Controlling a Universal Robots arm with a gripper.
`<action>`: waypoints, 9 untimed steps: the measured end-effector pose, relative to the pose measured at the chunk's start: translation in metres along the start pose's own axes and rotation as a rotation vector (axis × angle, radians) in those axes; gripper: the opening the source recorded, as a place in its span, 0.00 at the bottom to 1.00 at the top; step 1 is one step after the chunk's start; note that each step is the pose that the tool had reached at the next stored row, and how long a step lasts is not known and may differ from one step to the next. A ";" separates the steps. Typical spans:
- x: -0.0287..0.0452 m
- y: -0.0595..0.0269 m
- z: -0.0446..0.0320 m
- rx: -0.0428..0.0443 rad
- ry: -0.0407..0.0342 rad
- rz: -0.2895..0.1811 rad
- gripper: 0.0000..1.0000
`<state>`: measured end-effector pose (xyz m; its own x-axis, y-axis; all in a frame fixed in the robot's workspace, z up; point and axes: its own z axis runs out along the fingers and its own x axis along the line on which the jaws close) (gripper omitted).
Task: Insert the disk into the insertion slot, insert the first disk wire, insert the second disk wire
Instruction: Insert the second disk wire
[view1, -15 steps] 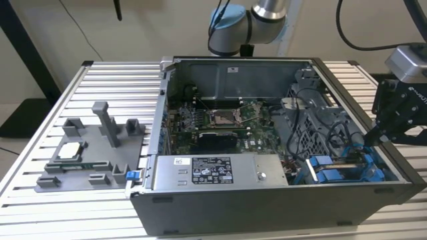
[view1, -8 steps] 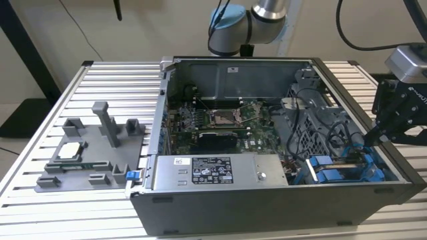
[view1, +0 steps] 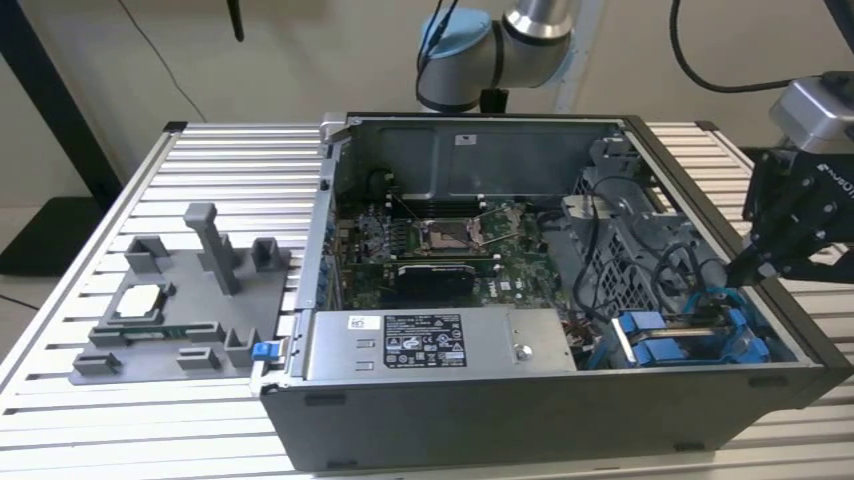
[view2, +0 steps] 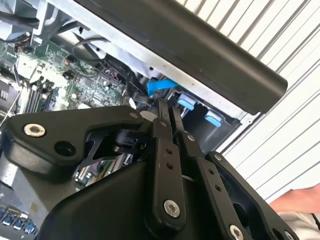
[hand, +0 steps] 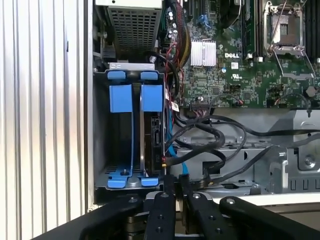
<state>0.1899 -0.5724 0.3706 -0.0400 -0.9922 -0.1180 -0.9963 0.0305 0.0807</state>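
The disk (hand: 151, 135) sits on edge inside the insertion slot (hand: 119, 145), between blue tabs (hand: 135, 97) at the mouth. In the exterior view the slot (view1: 683, 338) is in the case's near corner on the exterior view's right. My gripper (view1: 738, 278) hangs just above it, fingers pressed together. In both wrist views the fingertips (hand: 170, 181) meet at a thin blue wire (hand: 172, 150) that runs beside the disk. The same blue wire (view2: 160, 86) comes out past the gripper (view2: 168, 106). A black connector (hand: 163, 161) with coloured leads lies beside the disk's end.
Black cables (hand: 215, 140) loop between the bay and the motherboard (view1: 447, 235). The grey power-supply box (view1: 427, 345) lies along the case front. The case's dark rim (view2: 200, 45) is close to the arm. A grey fixture (view1: 187, 300) stands on the slatted table. A person's hand (view2: 300, 197) is nearby.
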 end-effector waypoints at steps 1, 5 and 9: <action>-0.0002 0.0023 -0.0021 0.0000 -0.0002 0.000 0.00; -0.0011 0.0109 -0.0095 0.0004 -0.0016 0.004 0.00; -0.0020 0.0197 -0.0143 0.0009 -0.0024 0.008 0.00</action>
<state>0.1715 -0.5715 0.3866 -0.0478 -0.9917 -0.1197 -0.9960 0.0383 0.0808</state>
